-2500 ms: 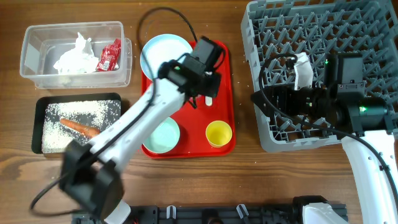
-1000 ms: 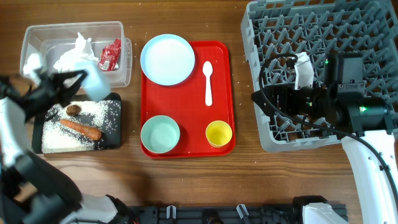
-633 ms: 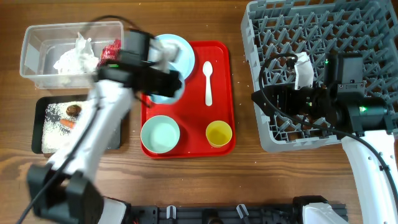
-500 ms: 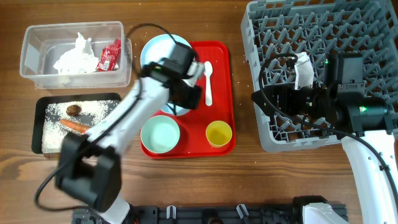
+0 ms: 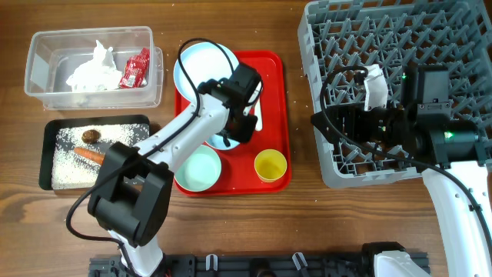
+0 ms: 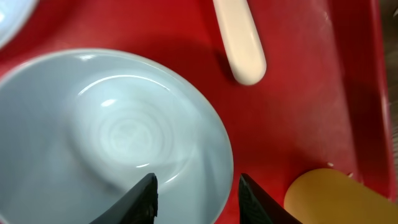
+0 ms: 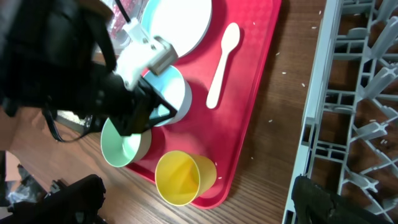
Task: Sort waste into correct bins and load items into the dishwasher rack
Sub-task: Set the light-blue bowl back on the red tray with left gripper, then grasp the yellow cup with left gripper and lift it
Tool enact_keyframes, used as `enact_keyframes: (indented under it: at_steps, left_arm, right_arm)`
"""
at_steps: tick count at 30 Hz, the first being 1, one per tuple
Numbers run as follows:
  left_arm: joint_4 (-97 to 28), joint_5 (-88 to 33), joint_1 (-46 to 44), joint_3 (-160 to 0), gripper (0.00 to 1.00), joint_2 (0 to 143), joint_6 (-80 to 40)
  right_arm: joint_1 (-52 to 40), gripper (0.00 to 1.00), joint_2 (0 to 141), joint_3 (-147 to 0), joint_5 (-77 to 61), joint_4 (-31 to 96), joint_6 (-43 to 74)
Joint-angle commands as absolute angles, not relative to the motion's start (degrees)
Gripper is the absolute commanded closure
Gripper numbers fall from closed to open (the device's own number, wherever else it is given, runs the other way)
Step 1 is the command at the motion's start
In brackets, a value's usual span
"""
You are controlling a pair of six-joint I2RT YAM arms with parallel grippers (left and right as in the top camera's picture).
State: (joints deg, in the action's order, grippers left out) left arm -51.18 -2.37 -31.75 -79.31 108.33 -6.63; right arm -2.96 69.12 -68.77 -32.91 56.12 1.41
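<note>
Brown wooden table (image 5: 231, 231) is filling the overhead view, with a large square grey plastic pegged rack (image 5: 346, 46) sitting at two o'clock. At ten o'clock a clear plastic rectangular tub (image 5: 38, 46) is holding a crumpled white tissue (image 5: 92, 69) and a small red wrapper (image 5: 136, 68). Just below it, a shallow black rectangular tray (image 5: 48, 127) is carrying white rice grains (image 5: 65, 169), an orange carrot (image 5: 91, 155) and a small brown food lump (image 5: 91, 135). A flat red serving tray (image 5: 273, 138) is lying at the centre, bearing a large pale-blue round plate (image 5: 196, 65) at its eleven o'clock, a pale-green bowl (image 5: 198, 168) at seven and a small yellow cup (image 5: 270, 165) at five. The left gripper (image 5: 237, 131) is hanging over a light-blue bowl (image 5: 217, 140) mid-tray. The right gripper (image 5: 321, 127) is hovering at the rack's nine o'clock edge. From the left wrist, the two dark fingers (image 6: 146, 199) are standing apart and straddling the bowl's rim, with a white plastic spoon (image 6: 239, 43) lying at one o'clock; whether the pads are touching the rim I cannot tell. From the right wrist, the right gripper's fingers are showing at the lower corners, spread wide and holding nothing.
</note>
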Motion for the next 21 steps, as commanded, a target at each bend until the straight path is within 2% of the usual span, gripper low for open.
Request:
enact_keyframes:
  at_steps: [1, 5, 8, 13, 21]
  left_arm:
    - [-55.68, -2.9, -31.05, -87.83, 0.53, 107.44, -7.99]
    - [-60.23, -11.6, -31.07, -91.9, 0.43, 105.58, -7.9]
    - [-65.06, -16.12, -31.22, -91.9, 0.43, 105.56, -7.9]
    - [-71.79, -16.8, -33.61, -91.9, 0.41, 105.54, -7.75]
    - [-69.19, -15.35, -41.89, -88.84, 0.37, 105.78, -8.1]
  right_arm:
    - [-3.16, 0.0, 69.17, -69.65, -32.34, 55.31, 1.8]
    - [-3.16, 0.0, 69.17, -69.65, -31.48, 54.11, 4.71]
    - [-3.16, 0.0, 69.17, -69.65, -24.82, 53.8, 8.71]
    - [-3.16, 0.0, 69.17, -69.65, -22.04, 53.34, 9.17]
    - [-3.16, 0.0, 69.17, -69.65, -20.29, 53.6, 8.97]
